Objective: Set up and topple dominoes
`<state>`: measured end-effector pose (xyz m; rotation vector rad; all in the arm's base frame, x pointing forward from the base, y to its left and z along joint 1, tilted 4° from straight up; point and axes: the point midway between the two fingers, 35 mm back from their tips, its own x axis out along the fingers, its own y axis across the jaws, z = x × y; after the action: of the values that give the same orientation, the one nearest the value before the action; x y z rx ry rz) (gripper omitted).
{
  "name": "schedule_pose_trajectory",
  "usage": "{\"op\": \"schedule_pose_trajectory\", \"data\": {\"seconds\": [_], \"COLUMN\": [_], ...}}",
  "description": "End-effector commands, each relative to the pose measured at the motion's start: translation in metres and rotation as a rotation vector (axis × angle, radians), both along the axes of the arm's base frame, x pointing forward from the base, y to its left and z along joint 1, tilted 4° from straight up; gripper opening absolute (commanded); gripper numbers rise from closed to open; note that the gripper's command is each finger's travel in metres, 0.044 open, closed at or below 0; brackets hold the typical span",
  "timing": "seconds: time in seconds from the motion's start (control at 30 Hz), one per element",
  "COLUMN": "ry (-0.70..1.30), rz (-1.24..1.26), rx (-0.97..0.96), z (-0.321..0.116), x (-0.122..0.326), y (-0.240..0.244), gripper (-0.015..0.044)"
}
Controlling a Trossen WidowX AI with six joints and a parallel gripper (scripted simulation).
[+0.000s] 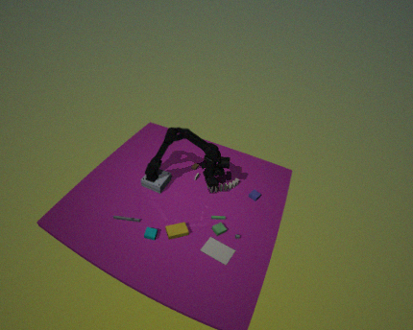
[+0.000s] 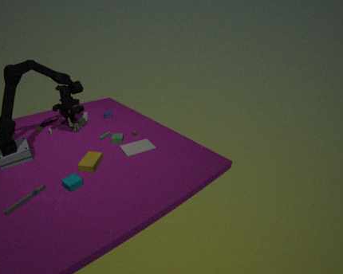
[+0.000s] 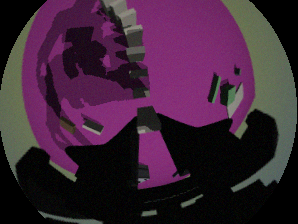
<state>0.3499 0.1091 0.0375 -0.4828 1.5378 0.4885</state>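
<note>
Holding: gripper [image 1: 211, 187] [image 2: 74, 127] [image 3: 147, 117] pinching one domino [image 3: 149, 120]
Row: curved line of standing dominoes [image 1: 228, 185] [image 2: 84, 119] [image 3: 134, 36]; held one near its end
Loose domino: on magenta table [image 1: 107, 240] [image 2: 148, 191] [image 3: 185, 75], apart from row, near small brown block [image 1: 195, 166] [image 2: 38, 129] [image 3: 67, 125]

The claw [image 1: 211, 187] [image 2: 72, 127] [image 3: 147, 117] points down, apparently closed on something.

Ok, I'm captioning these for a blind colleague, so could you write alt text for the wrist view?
The gripper holds a domino between its fingers, in line with the near end of a curving row of standing dominoes. Green blocks lie off to the right on the magenta tabletop.
</note>
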Motion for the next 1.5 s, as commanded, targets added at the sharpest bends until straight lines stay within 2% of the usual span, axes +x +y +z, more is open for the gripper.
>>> {"op": "schedule_pose_trajectory", "data": {"seconds": [0.0, 0.17, 0.53, 0.93, 0.97, 1.03, 1.13, 1.33, 1.47], "ry": [0.004, 0.004, 0.004, 0.004, 0.004, 0.004, 0.004, 0.005, 0.005], "rz": [-0.003, -0.003, -0.003, -0.003, -0.003, -0.003, -0.002, 0.000, 0.000], "rx": [0.002, 0.001, 0.001, 0.001, 0.001, 0.001, 0.001, -0.001, -0.001], "z": [-0.019, -0.041, -0.042, -0.042, -0.042, -0.042, -0.019, 0.078, 0.089], "x": [-0.003, -0.008, -0.008, -0.008, -0.008, -0.008, -0.003, -0.002, -0.004], "y": [0.000, -0.001, -0.002, -0.002, -0.002, -0.002, 0.000, -0.001, -0.002], "gripper": [0.0107, 0.0107, 0.0107, 0.0422, 0.0440, 0.0440, 0.0440, 0.0440, 0.0440]}}
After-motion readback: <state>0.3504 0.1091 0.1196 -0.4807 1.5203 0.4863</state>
